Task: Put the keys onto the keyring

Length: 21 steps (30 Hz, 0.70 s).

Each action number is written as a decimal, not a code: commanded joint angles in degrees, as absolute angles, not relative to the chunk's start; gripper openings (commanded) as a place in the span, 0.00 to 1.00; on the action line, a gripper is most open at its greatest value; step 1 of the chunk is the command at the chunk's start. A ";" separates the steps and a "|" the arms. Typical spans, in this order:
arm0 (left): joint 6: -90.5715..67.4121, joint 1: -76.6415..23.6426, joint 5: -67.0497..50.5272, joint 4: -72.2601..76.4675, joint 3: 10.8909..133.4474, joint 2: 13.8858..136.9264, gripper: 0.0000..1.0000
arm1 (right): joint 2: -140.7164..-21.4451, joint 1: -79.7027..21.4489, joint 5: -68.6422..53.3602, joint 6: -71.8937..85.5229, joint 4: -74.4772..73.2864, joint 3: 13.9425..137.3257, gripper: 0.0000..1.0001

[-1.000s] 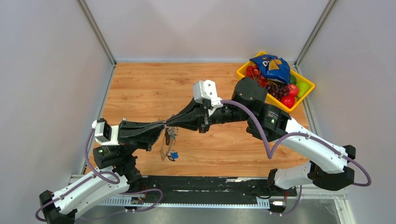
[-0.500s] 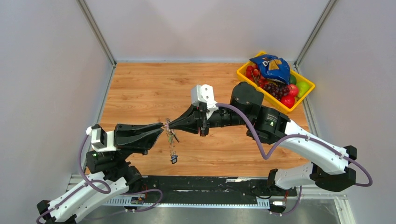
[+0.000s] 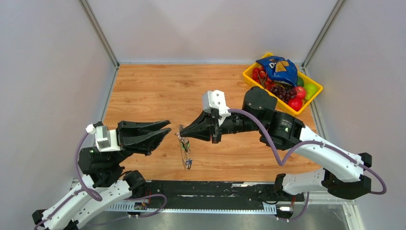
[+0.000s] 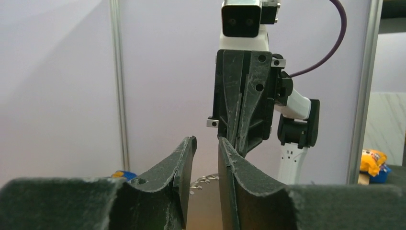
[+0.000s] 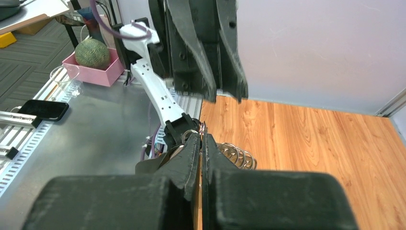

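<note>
— Keyring [image 3: 183, 145]: where is it?
— Pinched at the tip of the right end effector [image 3: 182, 131], jaws together on it; it hangs above the counter [image 3: 143, 91]; keys [image 3: 188, 164] dangle at its low end.
— And the left end effector [image 3: 169, 126]?
— Jaws apart; just beside the ring, not touching; its tips face the right one's.

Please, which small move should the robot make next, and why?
Probably lower the right end effector toward the table: it is shut on the keyring, the keys hang below it, and the left end effector stands open and apart.
</note>
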State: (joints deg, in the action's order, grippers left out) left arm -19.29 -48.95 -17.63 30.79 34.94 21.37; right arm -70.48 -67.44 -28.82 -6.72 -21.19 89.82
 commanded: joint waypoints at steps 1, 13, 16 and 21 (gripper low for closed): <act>-13.33 -49.04 -20.58 13.75 43.59 22.91 0.35 | -67.85 -67.52 -30.06 -8.46 -23.60 89.61 0.00; -7.67 -48.97 -31.06 -26.23 67.74 33.96 0.38 | -66.59 -67.51 -32.99 -10.88 -31.36 87.79 0.00; -6.62 -48.96 -34.10 -31.37 69.65 37.10 0.35 | -66.45 -67.54 -34.26 -11.26 -32.83 87.73 0.00; -2.76 -49.02 -37.69 -41.27 73.00 40.57 0.34 | -66.84 -67.51 -35.38 -12.40 -36.57 88.64 0.00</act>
State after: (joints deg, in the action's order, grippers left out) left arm -7.22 -48.95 -33.36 -28.53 69.47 37.91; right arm -68.27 -67.44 -32.77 -10.63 -35.31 87.20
